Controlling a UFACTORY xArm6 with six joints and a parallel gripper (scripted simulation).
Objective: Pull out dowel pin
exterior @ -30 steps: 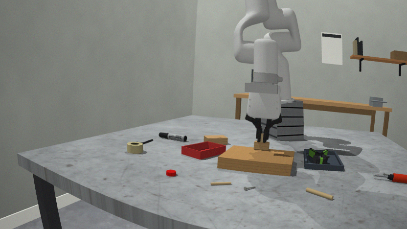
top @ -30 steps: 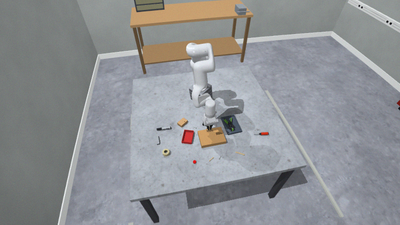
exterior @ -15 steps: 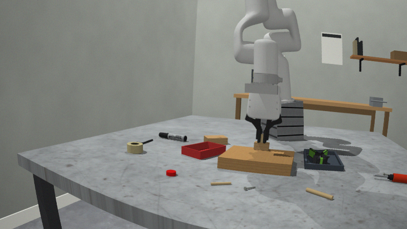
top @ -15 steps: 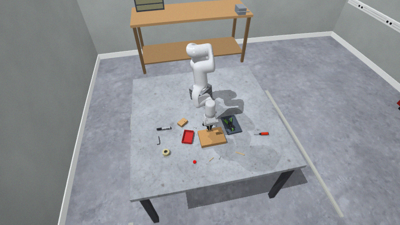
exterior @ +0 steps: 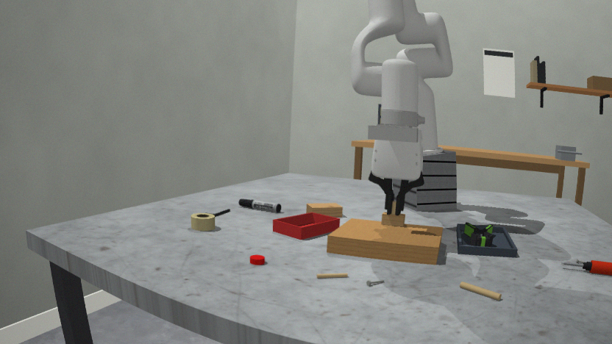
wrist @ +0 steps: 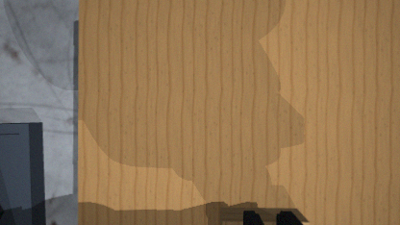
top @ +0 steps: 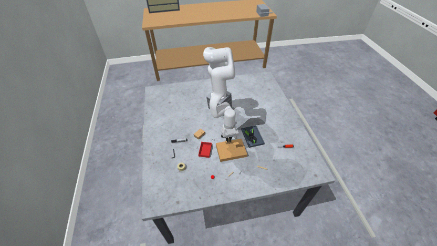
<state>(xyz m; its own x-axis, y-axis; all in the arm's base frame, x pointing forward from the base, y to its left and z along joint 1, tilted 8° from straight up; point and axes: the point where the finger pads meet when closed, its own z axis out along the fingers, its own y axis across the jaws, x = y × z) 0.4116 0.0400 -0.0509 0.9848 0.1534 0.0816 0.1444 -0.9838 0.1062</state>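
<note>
The bench board (exterior: 385,241) lies on the table in front of the arm's base and fills the wrist view (wrist: 216,96). A small wooden block (exterior: 393,220) sits flat at about the middle of the board's back edge. My gripper (exterior: 393,206) points straight down over it and is shut on the dowel pin (exterior: 393,209), which stands upright out of the block's top. In the wrist view only the fingertips and an edge of the block show at the bottom. A green-handled spring clamp (exterior: 478,234) lies in a dark tray (exterior: 485,247) to the right of the board. I cannot make out the bench stop.
A red tray (exterior: 306,225) stands just left of the board, with a spare wooden block (exterior: 324,209), a marker (exterior: 260,205) and a tape roll (exterior: 202,221) beyond it. A red cap (exterior: 257,259), two loose dowels (exterior: 332,276) (exterior: 479,290), a screw (exterior: 374,282) and a screwdriver (exterior: 592,267) lie in front.
</note>
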